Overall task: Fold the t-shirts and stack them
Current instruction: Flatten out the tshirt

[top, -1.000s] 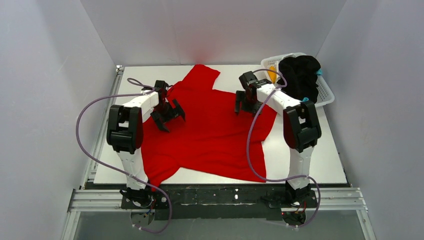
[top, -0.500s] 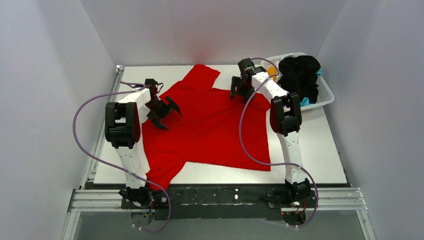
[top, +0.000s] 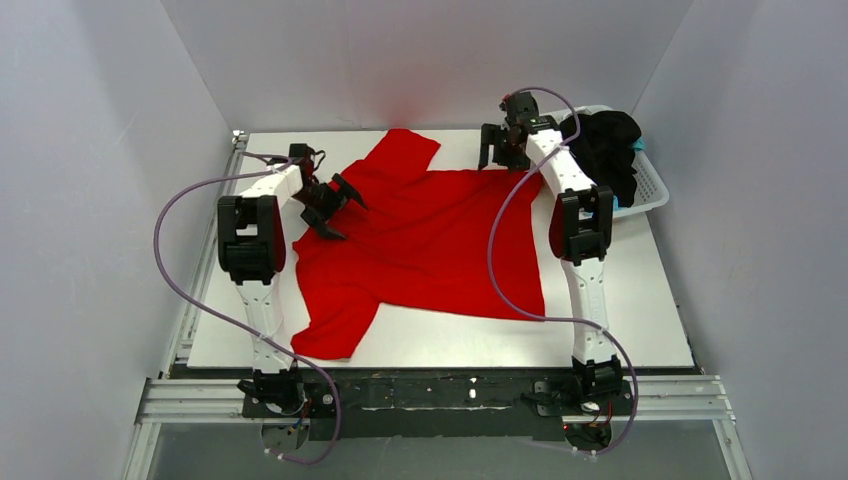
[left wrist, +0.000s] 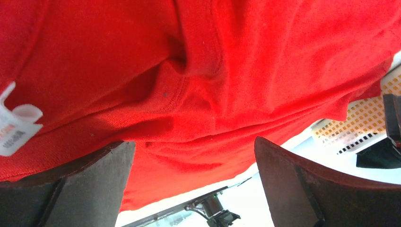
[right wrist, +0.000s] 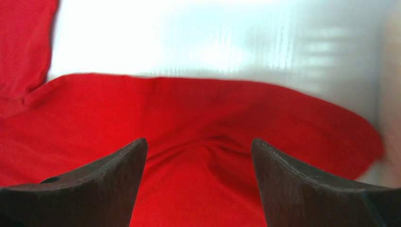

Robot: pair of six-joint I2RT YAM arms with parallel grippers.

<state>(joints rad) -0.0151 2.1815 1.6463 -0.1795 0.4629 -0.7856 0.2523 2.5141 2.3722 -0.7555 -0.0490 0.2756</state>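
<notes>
A bright red t-shirt (top: 430, 240) lies spread on the white table (top: 620, 300), one sleeve toward the far edge and one toward the near left. My left gripper (top: 340, 212) hovers open over its left shoulder. In the left wrist view the left gripper (left wrist: 195, 146) has red cloth and a white label (left wrist: 16, 125) under it and nothing between the fingers. My right gripper (top: 497, 158) stands open at the shirt's far right edge. In the right wrist view the right gripper (right wrist: 198, 142) is over a rumpled hem and is empty. A black t-shirt (top: 600, 150) with a bit of teal (top: 639, 144) fills the basket.
The white lattice basket (top: 648, 190) sits at the far right corner of the table, close behind the right arm. Grey walls close in the left, far and right sides. Purple cables loop off both arms.
The right arm stretched toward the far edge and its jaws widened; the shirt's far right part now lies spread out further back. The left gripper shifted slightly back and left.
</notes>
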